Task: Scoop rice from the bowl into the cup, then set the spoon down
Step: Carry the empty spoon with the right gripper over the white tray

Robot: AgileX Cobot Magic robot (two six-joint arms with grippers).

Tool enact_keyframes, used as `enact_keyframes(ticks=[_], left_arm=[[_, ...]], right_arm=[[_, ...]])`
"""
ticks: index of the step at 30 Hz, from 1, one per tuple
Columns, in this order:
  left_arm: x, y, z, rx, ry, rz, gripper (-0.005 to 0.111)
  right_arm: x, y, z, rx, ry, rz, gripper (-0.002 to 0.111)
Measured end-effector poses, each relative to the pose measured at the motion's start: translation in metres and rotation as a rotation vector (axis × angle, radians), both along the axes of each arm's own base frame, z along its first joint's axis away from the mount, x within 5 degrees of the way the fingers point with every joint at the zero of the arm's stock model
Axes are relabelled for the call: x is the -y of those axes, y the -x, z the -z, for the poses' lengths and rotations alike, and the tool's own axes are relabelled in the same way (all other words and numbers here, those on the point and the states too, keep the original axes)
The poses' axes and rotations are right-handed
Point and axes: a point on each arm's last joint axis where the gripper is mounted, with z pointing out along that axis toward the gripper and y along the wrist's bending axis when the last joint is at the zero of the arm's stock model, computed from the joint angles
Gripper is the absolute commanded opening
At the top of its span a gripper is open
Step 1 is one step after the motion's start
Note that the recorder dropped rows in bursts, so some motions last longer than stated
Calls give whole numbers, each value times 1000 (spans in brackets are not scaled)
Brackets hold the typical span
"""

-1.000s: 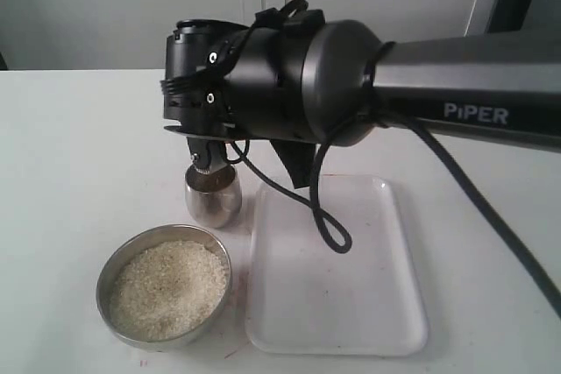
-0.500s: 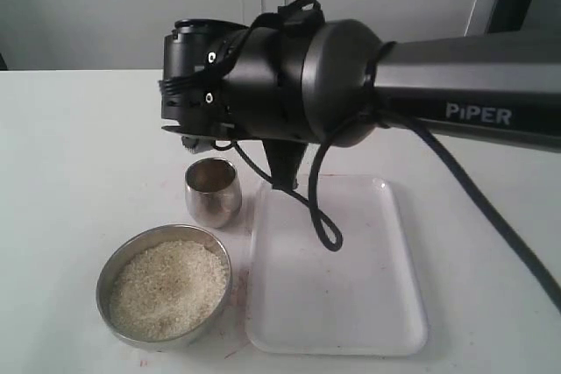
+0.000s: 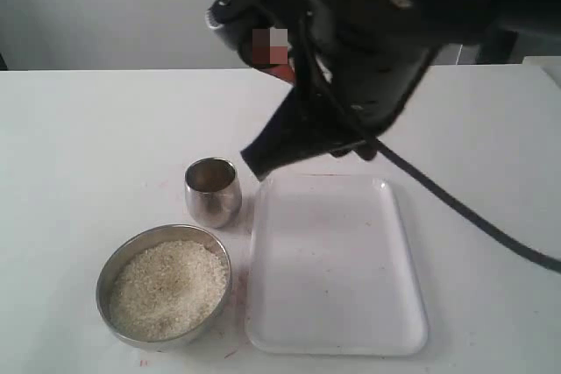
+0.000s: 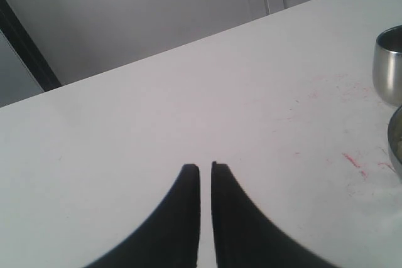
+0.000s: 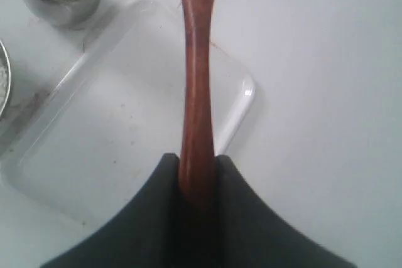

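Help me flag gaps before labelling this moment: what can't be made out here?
- Spoon scoop: cut off by the top edge in the right wrist view, mostly hidden by the arm in the exterior view.
- Bowl: only slivers at the edges of both wrist views.
- Left end effector: outside the exterior view.
- Cup fill depth: too dark inside in the exterior view.

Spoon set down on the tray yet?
No, the spoon is clamped in the right hand, up off the tray.
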Motion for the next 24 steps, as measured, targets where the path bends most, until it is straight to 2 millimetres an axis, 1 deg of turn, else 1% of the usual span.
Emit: enact_keyframes(ticks=[2, 6, 11, 14, 17, 19, 24], left_arm=[[0, 0, 0, 0, 0, 0, 14], [0, 0, 0, 0, 0, 0, 14], [0, 0, 0, 0, 0, 0, 14], [0, 0, 0, 0, 0, 0, 14], [0, 0, 0, 0, 0, 0, 14], [0, 0, 0, 0, 0, 0, 14], [0, 0, 0, 0, 0, 0, 14]], right_arm=[[13, 14, 5, -22, -28, 45, 0], [36, 36, 21, -62, -60, 143, 0], [53, 57, 41, -126, -112, 262, 0], [57, 66, 55, -186, -123, 309, 0], [55, 71, 67, -234, -166, 318, 0], [51, 71, 71, -242, -217, 305, 0], [41, 66, 71, -193, -325, 255, 0]])
